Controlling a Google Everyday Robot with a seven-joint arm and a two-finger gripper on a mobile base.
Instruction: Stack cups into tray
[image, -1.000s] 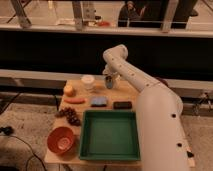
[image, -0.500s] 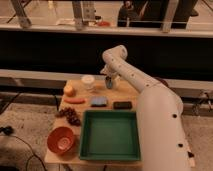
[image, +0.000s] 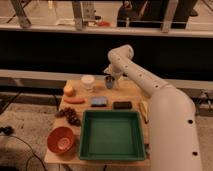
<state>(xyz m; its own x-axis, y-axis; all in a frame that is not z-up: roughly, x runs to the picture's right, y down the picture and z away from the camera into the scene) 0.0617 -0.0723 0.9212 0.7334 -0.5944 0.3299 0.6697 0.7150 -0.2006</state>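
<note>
The green tray (image: 111, 145) sits at the front of the wooden table. A cream-white cup (image: 87, 81) stands at the back of the table. A dark blue-grey cup (image: 109, 82) stands just right of it. My gripper (image: 110, 76) reaches down at the blue cup from the white arm that comes in from the right; it is right at the cup's rim.
An orange bowl (image: 62, 139) is at the front left. A bunch of grapes (image: 70, 115), a carrot-like piece (image: 74, 100), an orange fruit (image: 68, 90), a flat blue pad (image: 99, 101), a dark bar (image: 122, 105) and a banana (image: 144, 110) lie around the tray.
The gripper has moved only slightly. The objects have not moved.
</note>
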